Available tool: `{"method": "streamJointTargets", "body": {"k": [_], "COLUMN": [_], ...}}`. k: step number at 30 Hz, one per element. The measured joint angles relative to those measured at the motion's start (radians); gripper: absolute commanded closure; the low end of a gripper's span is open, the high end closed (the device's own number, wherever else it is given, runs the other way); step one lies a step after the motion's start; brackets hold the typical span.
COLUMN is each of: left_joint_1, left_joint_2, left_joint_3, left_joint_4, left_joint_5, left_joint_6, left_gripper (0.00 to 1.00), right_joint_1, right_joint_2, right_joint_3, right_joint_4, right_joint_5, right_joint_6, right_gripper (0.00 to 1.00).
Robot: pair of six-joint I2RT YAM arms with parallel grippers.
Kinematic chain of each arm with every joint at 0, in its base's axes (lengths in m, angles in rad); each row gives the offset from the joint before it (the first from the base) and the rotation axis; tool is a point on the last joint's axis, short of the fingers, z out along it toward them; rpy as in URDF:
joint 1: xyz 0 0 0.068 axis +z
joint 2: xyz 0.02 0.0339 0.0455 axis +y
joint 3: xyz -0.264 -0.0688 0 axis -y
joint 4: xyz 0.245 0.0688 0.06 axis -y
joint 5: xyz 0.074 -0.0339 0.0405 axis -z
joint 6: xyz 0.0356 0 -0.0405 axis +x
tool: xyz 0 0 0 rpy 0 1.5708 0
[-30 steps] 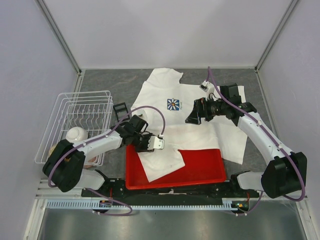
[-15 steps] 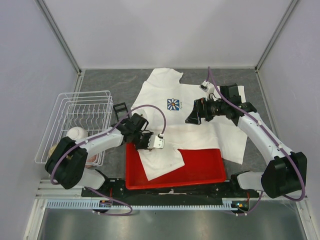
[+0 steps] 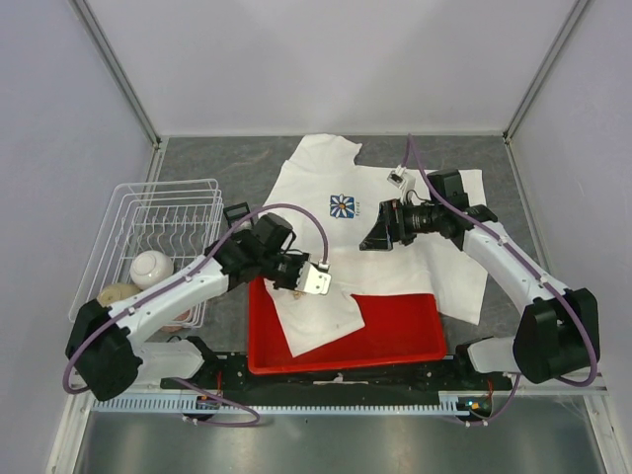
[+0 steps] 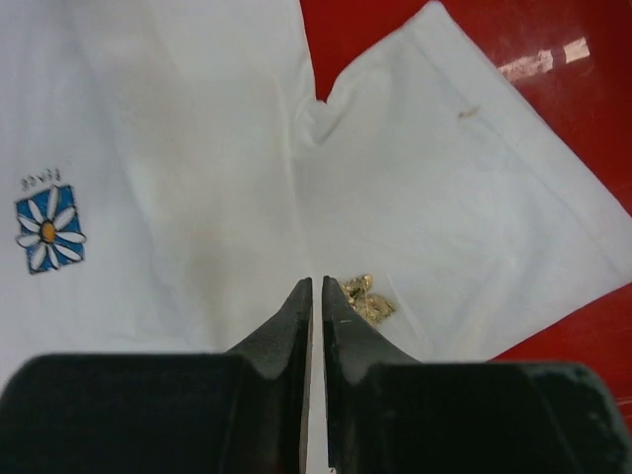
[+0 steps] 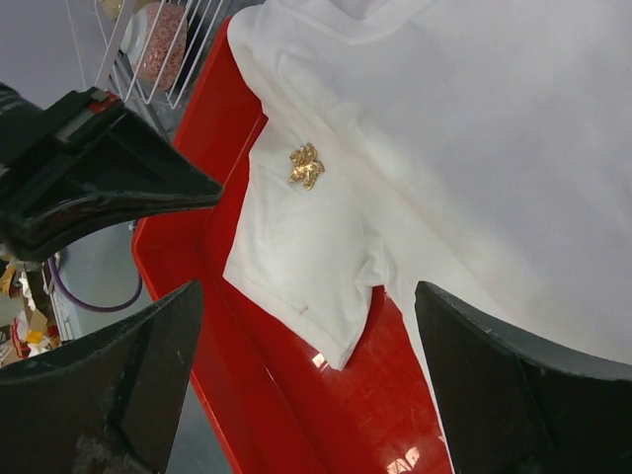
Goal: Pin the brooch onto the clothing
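The white T-shirt [image 3: 395, 262] lies spread on the table, its near sleeve [image 4: 434, 197] draped into the red tray [image 3: 405, 341]. Its blue daisy print [image 3: 343, 206] also shows in the left wrist view [image 4: 47, 229]. The gold brooch [image 4: 370, 299] lies on that sleeve, and the right wrist view shows it too [image 5: 306, 165]. My left gripper [image 4: 316, 281] is shut and empty, its tips just left of the brooch; in the top view the brooch shows just below it. My right gripper [image 3: 378, 234] is wide open and empty, hovering over the shirt's middle [image 5: 306, 296].
A white wire rack [image 3: 148, 232] with a bowl [image 3: 152, 265] stands at the left. A small black square tray [image 3: 237, 212] sits beside the rack. The red tray's rim [image 5: 197, 148] runs under the sleeve. Grey walls enclose the table.
My left arm has swung outward and its gripper has shifted a little right and away over the sleeve. My right gripper has edged slightly left. The shirt has not moved.
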Motion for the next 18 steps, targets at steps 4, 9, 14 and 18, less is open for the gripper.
{"method": "streamJointTargets", "body": {"k": [4, 9, 14, 18], "left_joint_1": [0.050, 0.074, 0.074, 0.074], "left_joint_2": [0.081, 0.177, 0.243, 0.285], "left_joint_3": [-0.026, -0.037, -0.037, -0.036], "left_joint_4": [-0.020, -0.043, -0.046, -0.044], "left_joint_5": [-0.032, -0.074, -0.091, -0.111], "left_joint_6": [0.005, 0.020, 0.032, 0.034], "left_gripper": [0.78, 0.76, 0.76, 0.76], "right_joint_1": [0.003, 0.003, 0.002, 0.003], "right_joint_2": [0.003, 0.003, 0.004, 0.011], "right_joint_3": [-0.002, -0.002, -0.002, -0.002], "right_joint_4": [0.007, 0.011, 0.011, 0.010], "right_joint_5": [-0.005, 0.002, 0.014, 0.024], "right_joint_6": [0.005, 0.005, 0.005, 0.004], "right_gripper": [0.04, 0.04, 0.04, 0.03]}}
